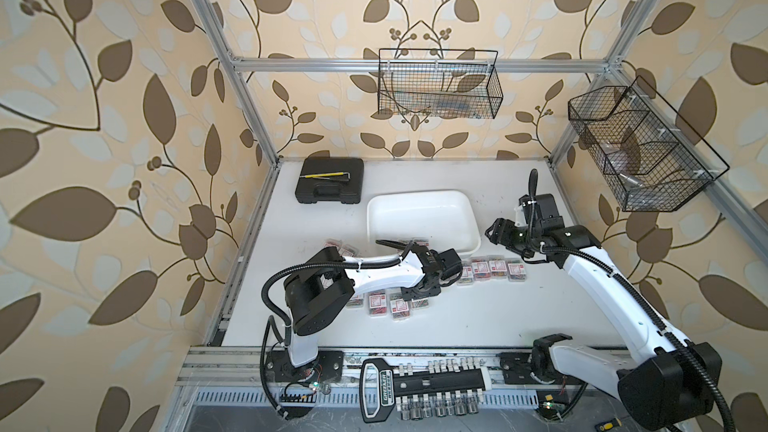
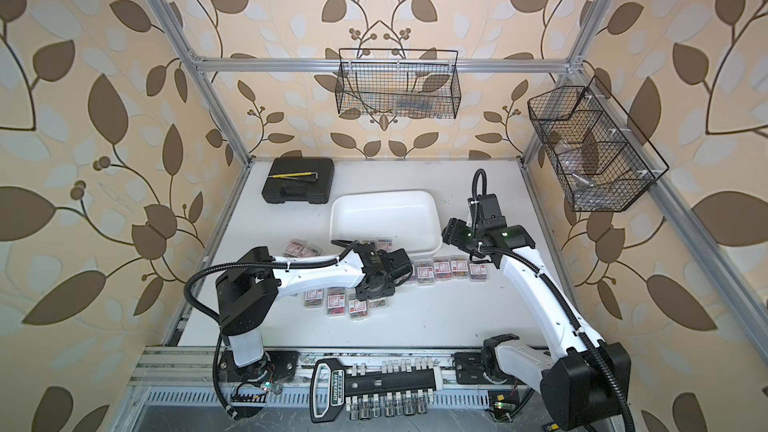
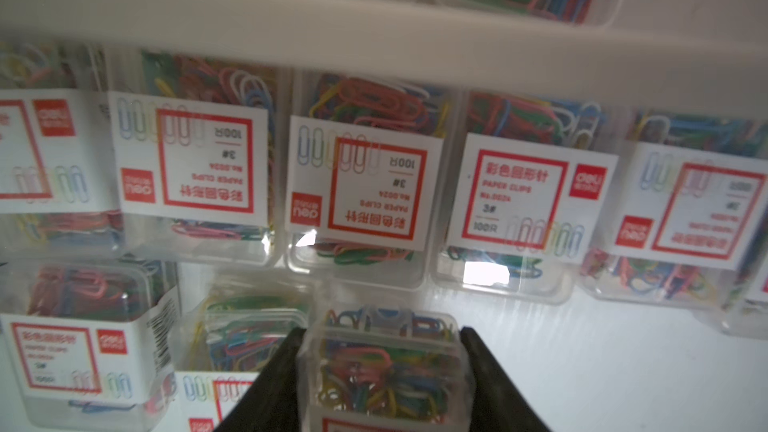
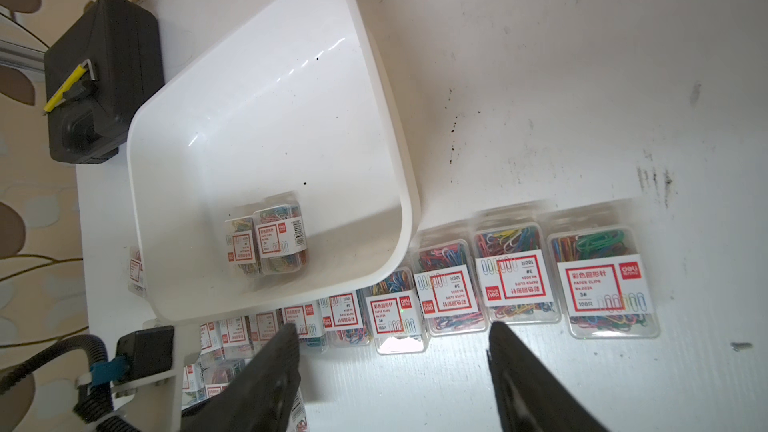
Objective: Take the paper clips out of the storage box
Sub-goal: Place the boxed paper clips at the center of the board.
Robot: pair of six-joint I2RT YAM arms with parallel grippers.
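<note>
1. Most of the paper clips (image 4: 519,276) are seen lined up on the counter (image 4: 582,76), just outside the storage box (image 4: 257,118).
2. One clip box (image 3: 386,371) is gripped by the partly closed left claw (image 3: 382,332), outside the storage box, just beside its wall.
3. The right claw (image 4: 392,326) is held open and empty beside the storage box.
4. Two last boxes (image 4: 266,238) are left inside, so the job is judged nearly done.

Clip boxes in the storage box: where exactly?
Right wrist view: two clip boxes sit side by side in the storage box, by its near wall.
</note>
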